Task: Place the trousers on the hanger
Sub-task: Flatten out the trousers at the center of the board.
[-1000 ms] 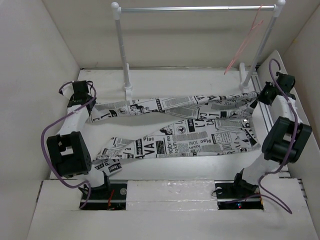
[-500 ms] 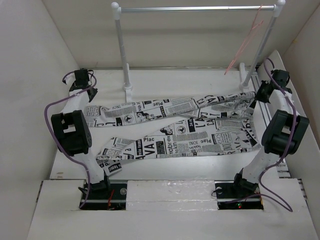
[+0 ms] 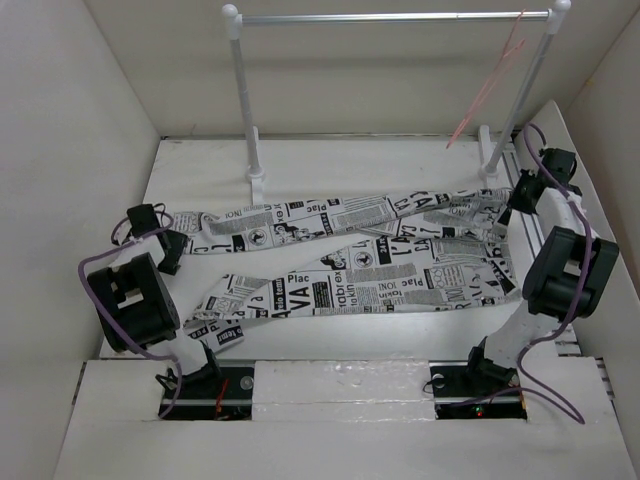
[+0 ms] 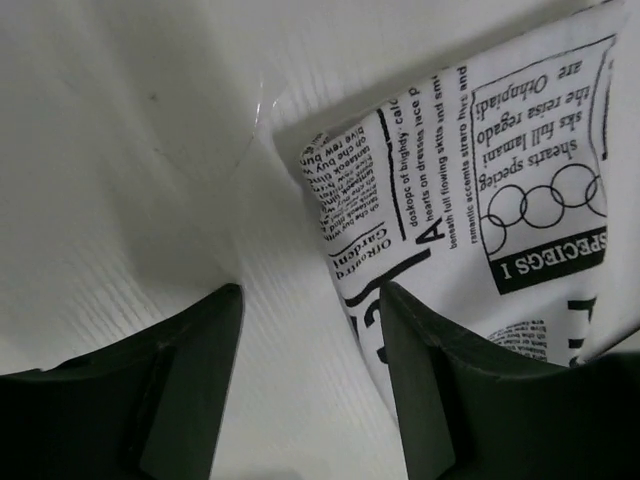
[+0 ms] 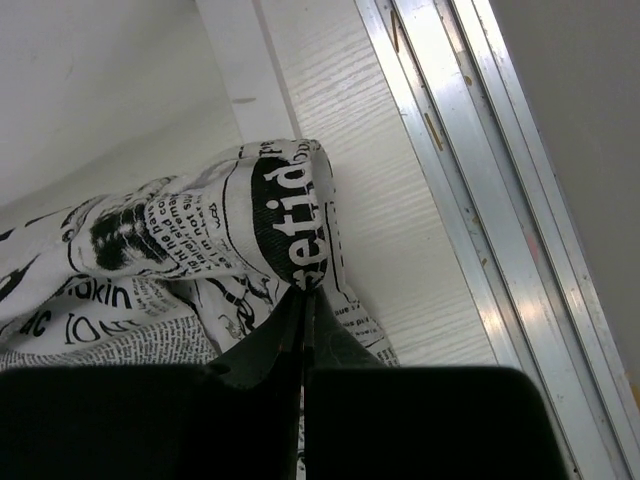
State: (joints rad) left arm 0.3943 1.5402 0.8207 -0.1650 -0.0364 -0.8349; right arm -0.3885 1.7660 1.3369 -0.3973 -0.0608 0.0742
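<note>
On ribbed table (image 3: 330, 165), crumpled newsprint trousers (image 3: 390, 270)

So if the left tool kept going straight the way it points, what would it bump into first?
Probably the white table, right beside the end of the trousers. The open left tool straddles the fabric's edge, so it might catch that too; depth is hard to judge.

I see a clothes rack (image 3: 244, 100) standing at the far end of the white tabletop (image 3: 340, 165): two white ball-capped posts on small feet, joined by a silver crossbar (image 3: 390, 17). Plain off-white walls (image 3: 70, 110) box the workspace in. On my right wrist view an aluminium rail (image 5: 470, 170) runs along the tabletop's right edge, grey wall beyond it
</note>
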